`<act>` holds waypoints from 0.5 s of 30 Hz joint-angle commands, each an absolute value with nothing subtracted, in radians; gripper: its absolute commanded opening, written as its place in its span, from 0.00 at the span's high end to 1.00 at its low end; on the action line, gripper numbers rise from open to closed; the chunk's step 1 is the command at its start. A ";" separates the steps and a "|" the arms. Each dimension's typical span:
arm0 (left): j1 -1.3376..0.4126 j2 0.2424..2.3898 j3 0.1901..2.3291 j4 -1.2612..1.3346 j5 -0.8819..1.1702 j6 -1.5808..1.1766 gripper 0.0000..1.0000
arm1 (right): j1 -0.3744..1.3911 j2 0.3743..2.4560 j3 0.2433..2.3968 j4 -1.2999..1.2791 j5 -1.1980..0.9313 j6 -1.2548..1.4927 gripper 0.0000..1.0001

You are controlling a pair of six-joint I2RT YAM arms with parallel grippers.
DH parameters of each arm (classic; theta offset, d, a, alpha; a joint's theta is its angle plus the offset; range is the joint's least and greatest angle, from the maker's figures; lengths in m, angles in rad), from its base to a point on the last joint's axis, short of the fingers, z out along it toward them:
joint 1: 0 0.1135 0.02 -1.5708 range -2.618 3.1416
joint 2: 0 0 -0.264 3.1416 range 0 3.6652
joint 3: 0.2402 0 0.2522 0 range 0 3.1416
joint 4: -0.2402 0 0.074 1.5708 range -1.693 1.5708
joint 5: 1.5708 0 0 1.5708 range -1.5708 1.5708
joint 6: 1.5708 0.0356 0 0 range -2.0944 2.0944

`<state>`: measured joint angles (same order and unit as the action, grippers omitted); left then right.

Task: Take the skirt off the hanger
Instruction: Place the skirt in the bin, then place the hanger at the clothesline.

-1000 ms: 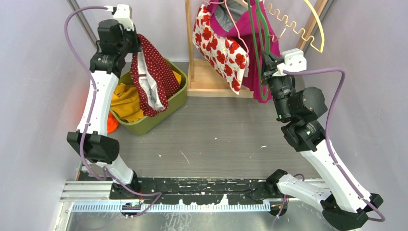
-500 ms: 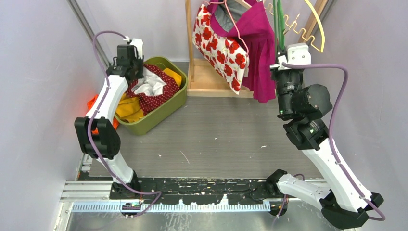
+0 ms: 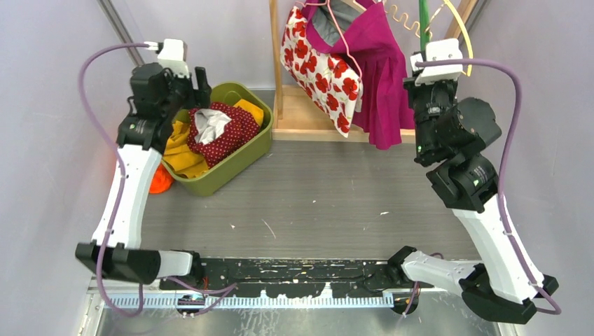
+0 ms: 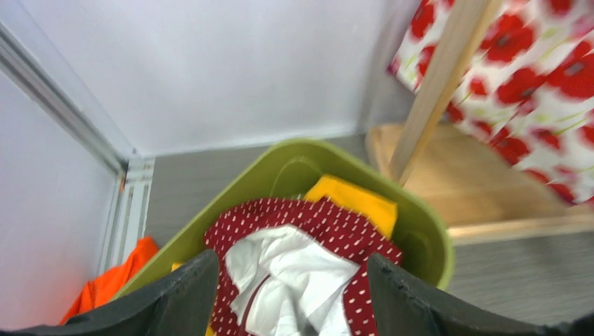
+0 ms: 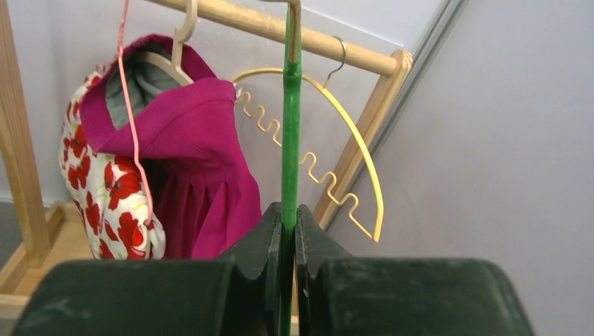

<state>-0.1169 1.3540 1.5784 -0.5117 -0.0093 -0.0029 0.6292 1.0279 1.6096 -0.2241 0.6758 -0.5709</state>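
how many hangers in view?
4: green hanger in the right gripper, yellow hanger on the rail, cream hanger in the magenta garment, pink wire hanger beside it. More may be hidden.

**Where your cameras look**

Your overhead camera sits above the near edge of the table point(image 3: 315, 203), facing the far edge. Your left wrist view looks closely down at the basket point(image 4: 420, 231) in the far-left corner. Your right wrist view looks up at the rail point(image 5: 329, 49). All three share the poppy-print cloth point(image 3: 319, 66).
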 commanded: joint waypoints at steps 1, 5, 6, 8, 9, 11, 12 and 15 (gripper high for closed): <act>-0.119 1.240 1.570 -0.433 0.096 -0.086 0.23 | 0.625 1.096 1.758 -0.448 0.714 -0.500 1.00; -0.132 1.220 1.561 -0.436 0.098 -0.082 0.23 | 0.597 1.154 1.860 -0.609 0.700 -0.439 1.00; -0.137 1.220 1.556 -0.439 0.089 -0.075 0.23 | 0.589 1.167 1.892 -0.643 0.695 -0.424 1.00; -0.143 1.218 1.548 -0.444 0.070 -0.065 0.23 | 0.566 1.200 1.953 -0.720 0.676 -0.390 1.00; -0.145 1.216 1.541 -0.443 0.066 -0.063 0.23 | 0.553 1.210 1.974 -0.745 0.673 -0.380 1.00; -0.146 1.208 1.529 -0.437 0.061 -0.062 0.23 | 0.521 1.218 1.991 -0.776 0.662 -0.367 1.00; -0.145 1.207 1.529 -0.436 0.059 -0.061 0.23 | 0.500 1.217 1.986 -0.777 0.647 -0.361 1.00; -0.147 1.209 1.537 -0.439 0.051 -0.058 0.23 | 0.414 1.229 1.990 -0.799 0.557 -0.330 0.99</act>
<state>-0.1425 1.2190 1.5223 -0.4759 0.0635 -0.0643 0.4950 1.2327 1.9385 -0.7586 0.6476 -0.3889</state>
